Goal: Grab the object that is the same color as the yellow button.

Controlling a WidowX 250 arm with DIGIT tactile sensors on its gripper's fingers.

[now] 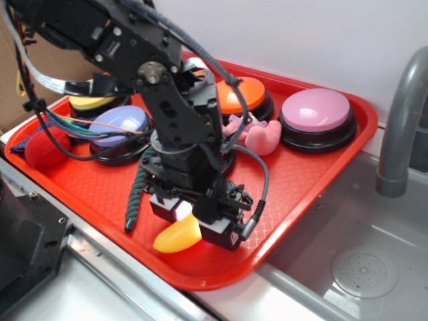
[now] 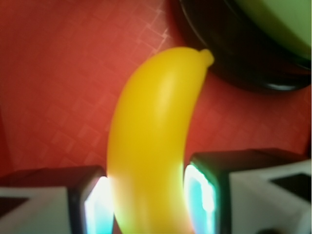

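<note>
Exterior view: red tray (image 1: 314, 194) on a metal worktop (image 1: 374, 221) beside a grey faucet (image 1: 401, 120). On the tray, push buttons with black bases: yellow button (image 1: 90, 102) at far left, mostly hidden behind the arm; lavender-topped button (image 1: 120, 127) just in front of it; orange-topped button (image 1: 244, 93) at the back; pink-topped button (image 1: 316, 114) at right. Pink plush toy (image 1: 261, 137) between the orange and pink buttons. Red ball (image 1: 45, 147) at the tray's left edge. Dark green ridged item (image 1: 136, 194) lying left of the gripper. Black gripper (image 1: 189, 224) lowered near the tray's front edge, fingers (image 1: 224, 231) pinching the yellow banana toy (image 1: 177, 235), one end protruding toward the front rim.

Wrist view: banana toy (image 2: 153, 141) filling the centre, curved, glossy, stem tip just beside the black base of a light green-topped button (image 2: 278, 24) at upper right. Finger pads (image 2: 97, 204) pressed against both sides of the toy's lower part. Textured red tray surface (image 2: 58, 87) beneath; contact between toy and tray not determinable.
</note>
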